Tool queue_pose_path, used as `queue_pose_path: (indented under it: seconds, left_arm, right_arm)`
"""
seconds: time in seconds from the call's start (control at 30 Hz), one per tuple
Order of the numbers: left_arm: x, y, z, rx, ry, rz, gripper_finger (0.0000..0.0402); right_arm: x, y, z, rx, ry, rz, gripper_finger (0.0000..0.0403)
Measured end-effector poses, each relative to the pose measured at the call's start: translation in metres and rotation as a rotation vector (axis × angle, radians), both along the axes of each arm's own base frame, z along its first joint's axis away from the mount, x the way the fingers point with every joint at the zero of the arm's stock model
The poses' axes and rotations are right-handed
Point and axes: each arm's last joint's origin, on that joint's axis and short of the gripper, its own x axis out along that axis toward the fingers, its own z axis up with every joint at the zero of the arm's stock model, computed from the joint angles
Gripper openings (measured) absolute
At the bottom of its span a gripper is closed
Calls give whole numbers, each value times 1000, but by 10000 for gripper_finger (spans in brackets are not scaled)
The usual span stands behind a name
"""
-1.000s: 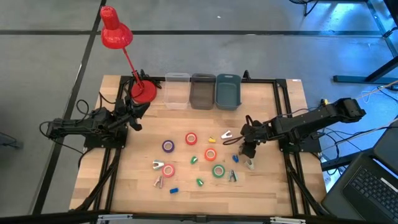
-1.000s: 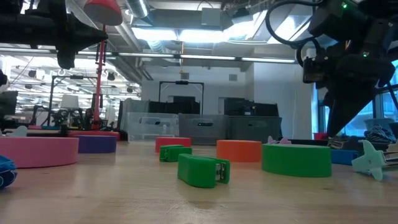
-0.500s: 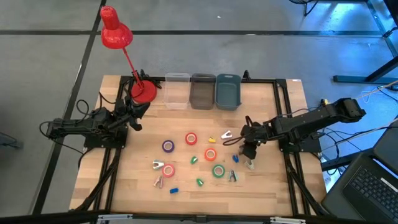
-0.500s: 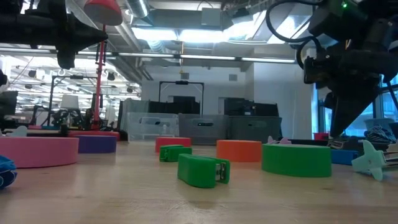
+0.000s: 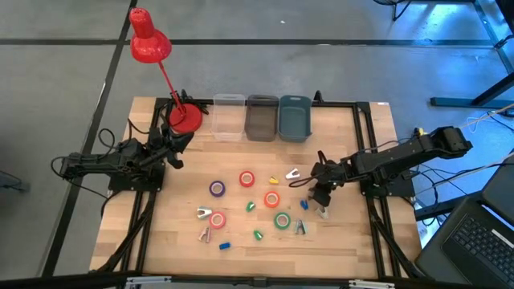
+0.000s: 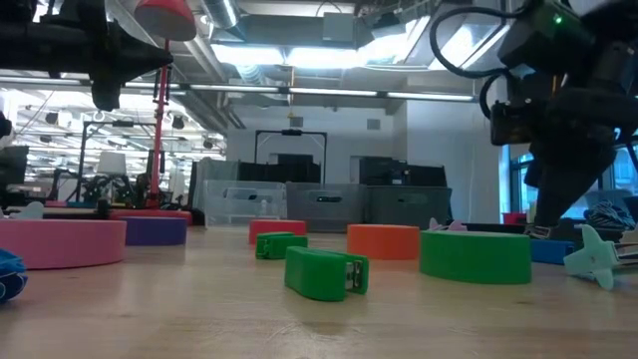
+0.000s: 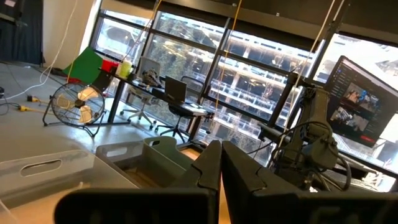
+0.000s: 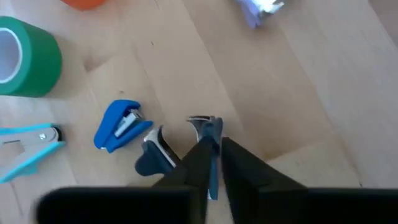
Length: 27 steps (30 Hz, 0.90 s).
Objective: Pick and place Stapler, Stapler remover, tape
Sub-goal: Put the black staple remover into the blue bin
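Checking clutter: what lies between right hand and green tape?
A small blue stapler, seen in the right wrist view, between right hand and green tape.

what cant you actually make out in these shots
- Bins, high view: contents too small to tell.
- Staple remover, right wrist view: lower part hidden between the right gripper fingers.
- Left gripper, left wrist view: table below cut off.

The right pincer (image 8: 214,165) hides most of a staple remover (image 8: 208,134); pale piece (image 8: 261,7) blurred, cut off
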Motion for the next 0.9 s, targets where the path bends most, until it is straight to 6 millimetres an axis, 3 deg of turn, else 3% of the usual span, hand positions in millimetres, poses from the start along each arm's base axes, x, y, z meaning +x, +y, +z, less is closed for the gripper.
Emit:
queue_pose_path:
  seconds: [0.4,0.63,0.77,0.9]
  left_arm:
    - [0,1,0,4,6,25,5]
    - [0,1,0,3,5,26,1]
    - [0,1,0,-12,-4,23,4]
    - [0,1,0,-27,-13,19,5]
  right_arm:
    - [5,1,6,4,-35,-3,2]
    - [20,-2,57,-142,-29,53,1]
    - [26,-25,88,-235,-11,39,1]
    - [36,-77,110,-294,-108,-25,1]
